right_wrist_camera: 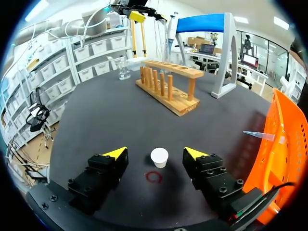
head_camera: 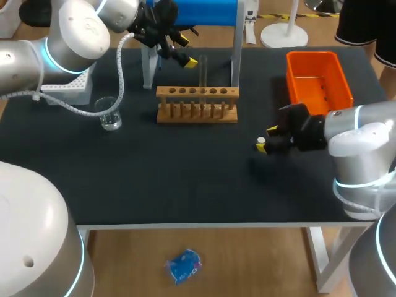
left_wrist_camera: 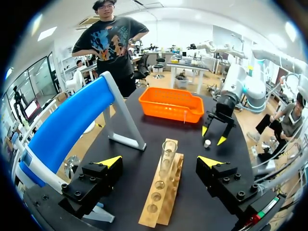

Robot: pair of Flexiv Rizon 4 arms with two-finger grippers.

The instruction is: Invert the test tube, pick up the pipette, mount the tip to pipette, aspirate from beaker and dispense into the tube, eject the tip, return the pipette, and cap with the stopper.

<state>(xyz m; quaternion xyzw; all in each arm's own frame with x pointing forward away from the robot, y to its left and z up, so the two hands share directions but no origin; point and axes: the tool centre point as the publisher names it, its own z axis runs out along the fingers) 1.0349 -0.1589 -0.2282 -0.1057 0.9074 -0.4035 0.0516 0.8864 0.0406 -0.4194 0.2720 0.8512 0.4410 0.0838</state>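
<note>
- The left gripper (left_wrist_camera: 160, 162) hangs above the wooden rack (head_camera: 197, 105), at the far side of the black table (head_camera: 185, 185). Its two fingers are wide apart and touch nothing.
- The glass test tube (left_wrist_camera: 168, 153) stands upright in one hole of the rack, with its mouth up. It is ahead of this gripper, in the gap between the open fingers.
- The right gripper (right_wrist_camera: 156, 154) is low over the table, near the orange bin (head_camera: 318, 83). Its fingers are also apart.
- The white stopper (right_wrist_camera: 159, 157) stands on the table between these fingers. Neither finger touches it, and it is just beside a small red ring mark (right_wrist_camera: 153, 177).
- A clear pipette tip (right_wrist_camera: 259, 136) sticks out over the wall of the bin.
- The beaker (head_camera: 110, 114) stands on the table to the left of the rack, apart from it.
- The blue stand (head_camera: 207, 12) is behind the rack.
</note>
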